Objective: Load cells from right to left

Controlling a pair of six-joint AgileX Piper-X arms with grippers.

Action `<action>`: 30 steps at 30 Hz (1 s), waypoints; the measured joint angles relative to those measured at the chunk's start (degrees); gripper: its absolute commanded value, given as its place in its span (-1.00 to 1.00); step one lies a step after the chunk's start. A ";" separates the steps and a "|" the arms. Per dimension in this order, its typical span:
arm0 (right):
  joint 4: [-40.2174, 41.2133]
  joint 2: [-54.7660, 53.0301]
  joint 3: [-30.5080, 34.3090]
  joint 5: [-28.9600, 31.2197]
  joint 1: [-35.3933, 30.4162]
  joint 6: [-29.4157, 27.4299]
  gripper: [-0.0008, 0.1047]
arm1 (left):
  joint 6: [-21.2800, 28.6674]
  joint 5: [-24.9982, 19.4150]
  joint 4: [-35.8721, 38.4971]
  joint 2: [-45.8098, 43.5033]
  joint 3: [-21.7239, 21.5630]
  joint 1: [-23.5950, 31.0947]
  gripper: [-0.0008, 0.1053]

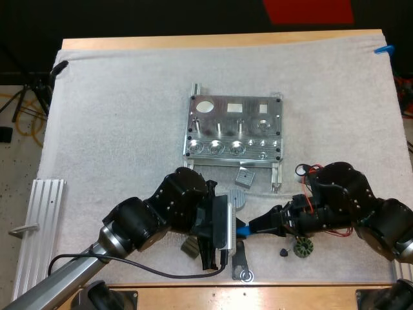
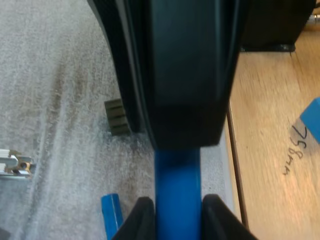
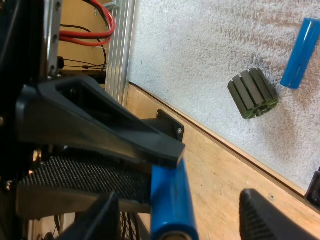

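We've got the metal fixture (image 1: 235, 132) sitting mid-way up the mat (image 1: 116, 129) on the bench (image 1: 310, 296). Our left pincer (image 2: 176, 220) is clamped on 1 blue cell (image 1: 242, 230) near the mat's front edge. Our right pincer (image 1: 253, 227) is spread wide, straddling that cell. 1 spare cell (image 3: 300, 52) lies near a dark ribbed part (image 3: 252, 93).

One blue cylinder (image 1: 242, 230) near metal fixture (image 1: 250, 113)
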 measured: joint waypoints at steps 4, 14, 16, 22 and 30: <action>0.00 0.00 0.00 0.00 0.00 0.15 -0.27 | -0.89 0.44 -1.56 0.00 0.00 0.00 -0.98; -1.05 0.00 0.00 0.00 0.00 0.36 -0.62 | -1.19 0.70 -2.19 0.00 0.00 0.00 -0.98; -1.08 0.00 0.00 0.00 0.00 0.09 -0.68 | -1.19 0.70 -2.19 0.00 0.00 0.00 -0.98; -1.08 0.00 0.00 0.00 0.00 -1.02 -0.70 | -1.19 0.70 -2.19 0.00 0.00 0.00 -0.97; -1.08 0.00 0.00 0.16 0.00 -2.70 -0.70 | -1.19 0.70 -2.19 0.00 0.00 0.00 -0.22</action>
